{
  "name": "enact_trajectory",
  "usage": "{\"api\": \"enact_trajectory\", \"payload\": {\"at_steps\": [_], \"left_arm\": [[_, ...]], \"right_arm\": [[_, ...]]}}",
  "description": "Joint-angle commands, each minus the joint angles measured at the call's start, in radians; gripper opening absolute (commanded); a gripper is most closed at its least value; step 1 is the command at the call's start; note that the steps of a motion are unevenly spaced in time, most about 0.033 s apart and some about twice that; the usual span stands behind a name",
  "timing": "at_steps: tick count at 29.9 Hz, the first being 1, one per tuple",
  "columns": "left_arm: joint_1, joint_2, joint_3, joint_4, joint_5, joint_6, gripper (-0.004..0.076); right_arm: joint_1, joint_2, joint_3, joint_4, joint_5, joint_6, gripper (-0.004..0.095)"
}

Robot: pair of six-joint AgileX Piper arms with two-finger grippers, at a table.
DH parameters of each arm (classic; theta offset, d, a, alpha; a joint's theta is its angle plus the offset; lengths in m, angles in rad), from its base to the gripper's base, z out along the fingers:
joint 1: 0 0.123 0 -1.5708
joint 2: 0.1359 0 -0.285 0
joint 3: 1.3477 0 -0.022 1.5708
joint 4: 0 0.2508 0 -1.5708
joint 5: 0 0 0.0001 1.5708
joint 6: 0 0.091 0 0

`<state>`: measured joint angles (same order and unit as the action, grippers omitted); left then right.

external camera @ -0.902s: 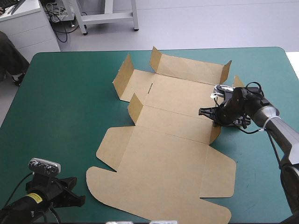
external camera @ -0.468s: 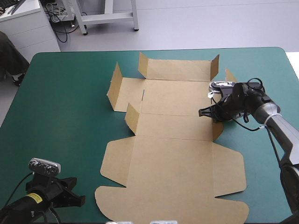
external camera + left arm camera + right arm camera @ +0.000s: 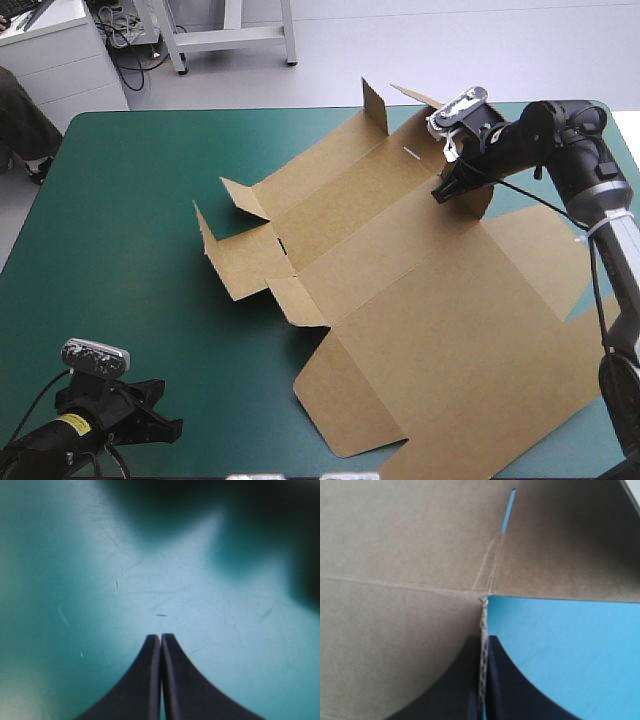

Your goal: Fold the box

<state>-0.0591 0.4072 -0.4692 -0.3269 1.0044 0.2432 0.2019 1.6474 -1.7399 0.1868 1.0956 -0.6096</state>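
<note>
The brown box is a cut sheet held up by my right gripper over the middle and right of the teal-green table, turned at a slant, with small flaps raised at its far and left ends. My right gripper is at the box's far right side, shut on an upright side flap; in the right wrist view the board's edge runs between the black fingers, with creased panels ahead. My left gripper rests low at the near left corner, shut on nothing, over bare cover.
The box's near right part reaches toward the table's right edge and near edge. Bare teal-green cover lies to the left of the box, between it and my left gripper.
My right gripper has moved up, lifting and swinging the box round so that it now hangs slanted and further right. The left arm has stayed still.
</note>
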Motion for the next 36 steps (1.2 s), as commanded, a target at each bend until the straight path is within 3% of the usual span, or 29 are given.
{"api": "enact_trajectory", "payload": {"at_steps": [1,7,15,25,33,36], "left_arm": [[-0.007,0.009,-0.033,-0.032,-0.047,0.0,-0.0033],[-0.007,0.009,-0.033,-0.032,-0.047,-0.004,-0.0033],[-0.007,0.009,-0.033,-0.032,-0.047,-0.004,-0.0033],[-0.007,0.009,-0.033,-0.032,-0.051,-0.004,-0.0033],[-0.007,0.009,-0.033,-0.032,-0.051,-0.004,-0.0033],[-0.007,0.009,-0.033,-0.032,-0.051,-0.004,-0.0033]], "right_arm": [[0.0,-0.043,-0.083,0.105,-0.069,-0.206,-0.0024],[0.004,-0.026,-0.084,0.271,-0.102,-0.529,-0.0024],[0.107,0.021,-0.084,0.269,-0.121,-0.732,-0.0024],[0.246,0.118,-0.084,0.263,-0.202,-0.819,-0.0023],[0.252,0.167,-0.084,0.265,-0.23,-0.819,-0.0015],[0.253,0.188,-0.084,0.265,-0.232,-0.819,0.0049]]}}
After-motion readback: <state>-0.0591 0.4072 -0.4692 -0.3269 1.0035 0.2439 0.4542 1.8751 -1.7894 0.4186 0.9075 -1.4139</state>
